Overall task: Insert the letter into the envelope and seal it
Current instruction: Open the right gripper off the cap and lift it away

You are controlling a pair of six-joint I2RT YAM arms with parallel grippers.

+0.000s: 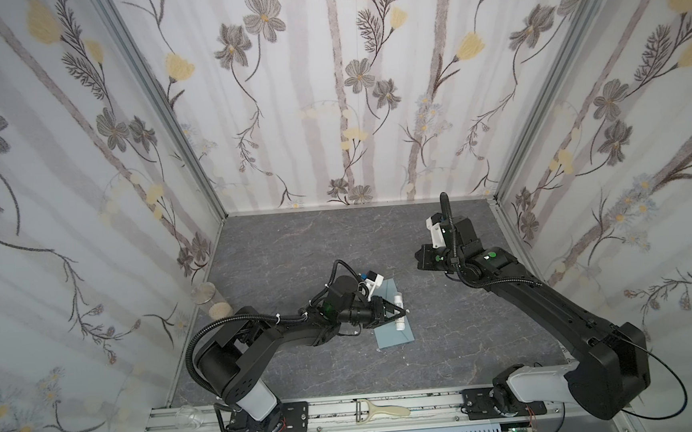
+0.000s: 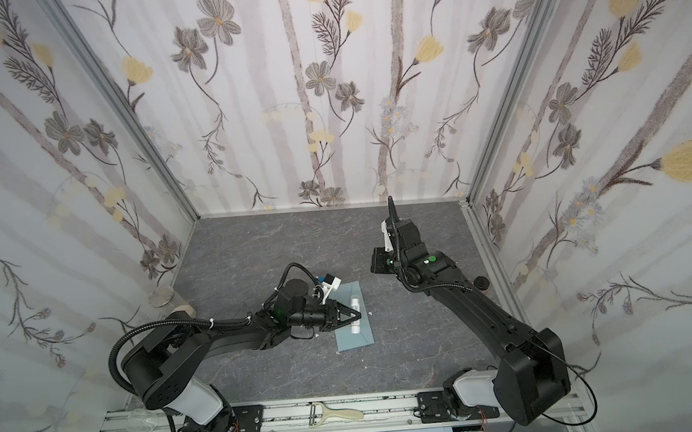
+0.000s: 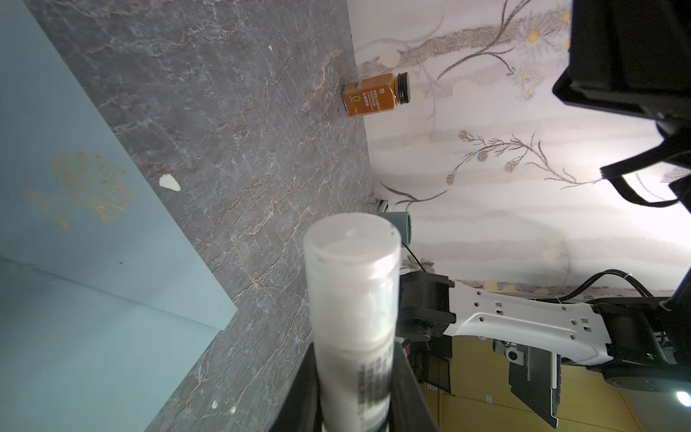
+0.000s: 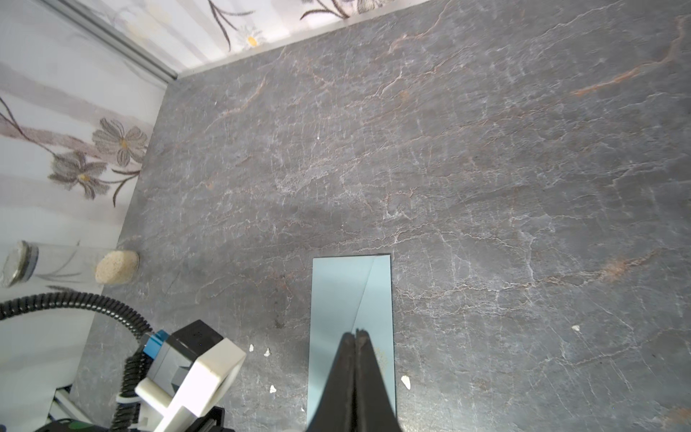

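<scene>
The blue-grey envelope (image 1: 394,338) (image 2: 355,341) lies flat near the middle of the dark table, and a diagonal fold line crosses it (image 4: 344,291). My left gripper (image 1: 403,312) (image 3: 353,377) hovers over it, shut on a small white glue stick (image 1: 399,311) (image 3: 351,291) that sticks out past the fingers. A brownish speckled stain marks the envelope (image 3: 74,209). My right gripper (image 1: 421,258) (image 4: 355,333) is raised to the right and farther back, shut with nothing in it. The letter shows in no view.
A corked glass jar (image 1: 210,299) (image 4: 67,262) lies against the left wall. An orange spice jar (image 3: 375,95) (image 2: 482,283) stands by the right wall. A peeler (image 1: 381,410) rests on the front rail, a clear cup (image 1: 189,415) at its left end. White crumbs (image 4: 405,380) dot the table.
</scene>
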